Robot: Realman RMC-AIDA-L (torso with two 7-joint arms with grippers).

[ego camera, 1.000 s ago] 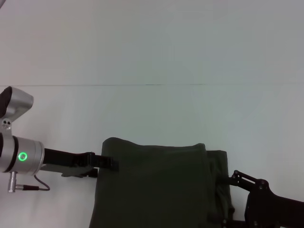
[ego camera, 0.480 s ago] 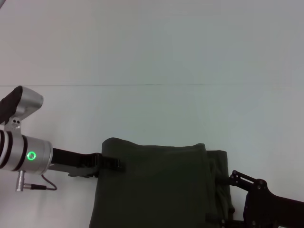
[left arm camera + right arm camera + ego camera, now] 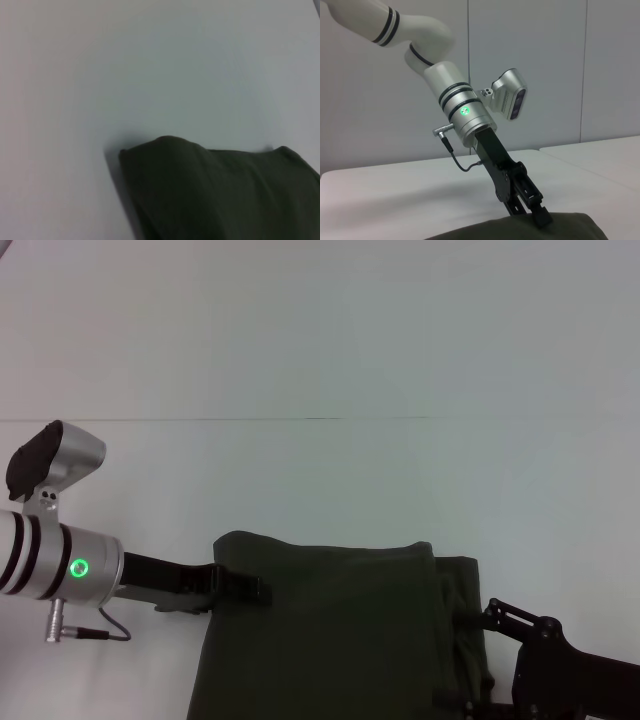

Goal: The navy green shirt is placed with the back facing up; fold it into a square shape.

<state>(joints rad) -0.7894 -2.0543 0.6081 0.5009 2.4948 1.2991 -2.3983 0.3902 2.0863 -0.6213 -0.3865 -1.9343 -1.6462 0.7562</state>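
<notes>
The left tool (image 3: 250, 590), still open on the navy green shirt (image 3: 330, 640) at its left edge, had the cloth stretching away toward the right tool (image 3: 475, 620), whose grip I could not tell.

no readable text, labels, brand names, numbers or signs on anything

Overhead head view, low wrist views

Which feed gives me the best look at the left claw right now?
Right wrist view: the left claw appears side-on, its tip pressing on the navy green shirt. Head view shows it from above at the shirt's left edge. Left wrist view shows only shirt and table.
</notes>
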